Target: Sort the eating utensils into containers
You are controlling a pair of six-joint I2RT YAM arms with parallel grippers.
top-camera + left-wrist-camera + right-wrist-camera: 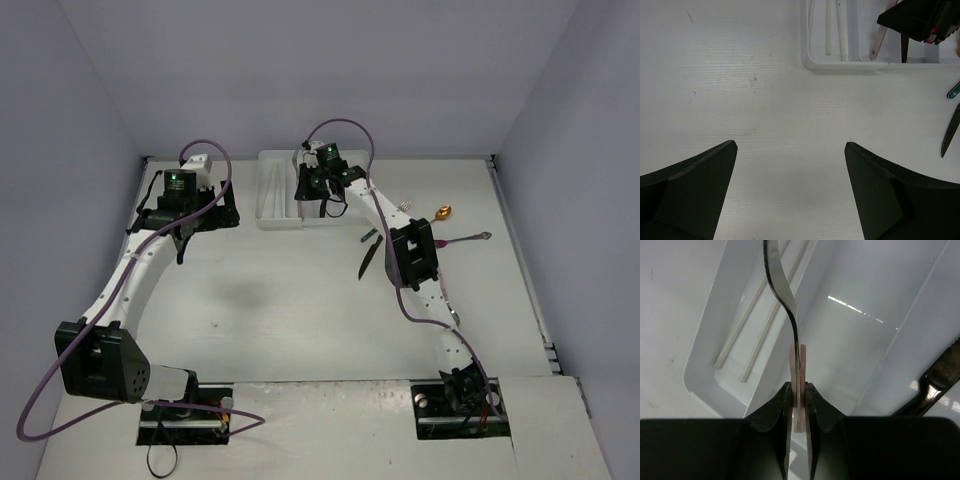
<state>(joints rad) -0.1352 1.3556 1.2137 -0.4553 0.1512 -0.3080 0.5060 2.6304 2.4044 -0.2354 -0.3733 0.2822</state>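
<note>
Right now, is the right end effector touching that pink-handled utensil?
Touching. The right wrist view shows the right end effector clamped on the pink-handled utensil, pressing both sides of its handle.

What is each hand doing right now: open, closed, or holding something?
Left hand: open, holding nothing.
Right hand: closed on a pink-handled utensil.

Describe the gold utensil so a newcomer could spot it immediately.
Find the white tray at the back; look right, past the right arm. The gold utensil lies on the tabletop there. It alone gleams orange-gold, unlike the black knife and pink-handled piece nearby.
</note>
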